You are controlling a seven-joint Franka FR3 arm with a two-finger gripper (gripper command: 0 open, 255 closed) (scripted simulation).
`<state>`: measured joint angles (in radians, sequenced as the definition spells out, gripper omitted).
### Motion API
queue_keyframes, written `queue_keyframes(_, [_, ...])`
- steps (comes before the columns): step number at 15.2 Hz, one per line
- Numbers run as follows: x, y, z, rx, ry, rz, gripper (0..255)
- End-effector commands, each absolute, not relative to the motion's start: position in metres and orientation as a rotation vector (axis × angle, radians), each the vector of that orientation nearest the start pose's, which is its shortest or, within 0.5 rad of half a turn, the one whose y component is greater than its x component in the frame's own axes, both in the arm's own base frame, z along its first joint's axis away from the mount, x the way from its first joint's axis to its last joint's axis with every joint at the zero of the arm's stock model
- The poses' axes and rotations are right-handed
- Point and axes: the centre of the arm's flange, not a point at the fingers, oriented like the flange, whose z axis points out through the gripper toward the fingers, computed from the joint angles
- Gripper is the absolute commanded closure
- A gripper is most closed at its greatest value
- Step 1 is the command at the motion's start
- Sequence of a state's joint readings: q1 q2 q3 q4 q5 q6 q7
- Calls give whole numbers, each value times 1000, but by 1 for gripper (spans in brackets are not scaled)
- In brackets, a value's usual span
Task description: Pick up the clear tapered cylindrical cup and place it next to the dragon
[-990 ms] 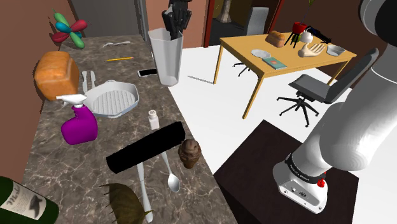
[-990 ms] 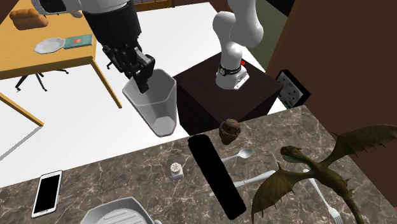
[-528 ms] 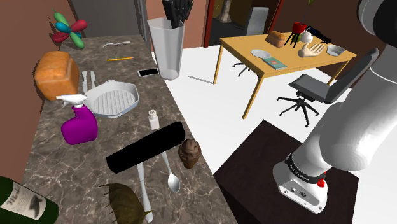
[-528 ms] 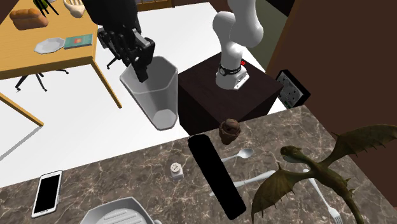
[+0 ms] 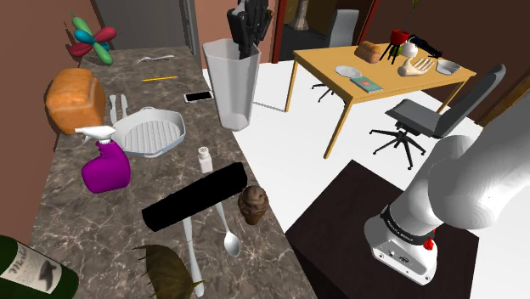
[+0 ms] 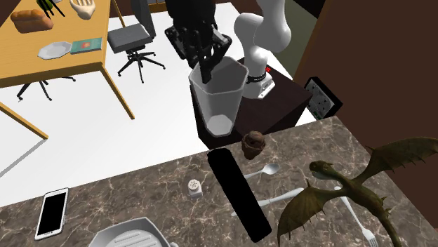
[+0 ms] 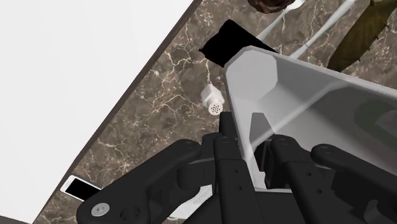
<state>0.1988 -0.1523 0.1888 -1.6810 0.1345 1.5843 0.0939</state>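
Dark marbled countertop, white floor past its long edge. The cup is held up in the air near that edge, clear of the surface, upright with its mouth up, its wall pinched by the gripper with one finger inside the rim. It's seen as pale grey, see-through-ish and faceted, narrowing to the base. The dragon is parked at the counter end nearest the stand, so the cup probably needs to be carried in over the edge and lowered beside it.

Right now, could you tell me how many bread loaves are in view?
2: one loaf on the marbled counter, a second loaf on the yellow table; others could be hidden.
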Motion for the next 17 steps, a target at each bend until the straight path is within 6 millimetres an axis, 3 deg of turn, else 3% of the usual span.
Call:
queue_keyframes(1, [438, 225, 655, -2994, -442, -40, 255])
queue_keyframes(17, [251, 323, 656, -2994, -442, -40, 255])
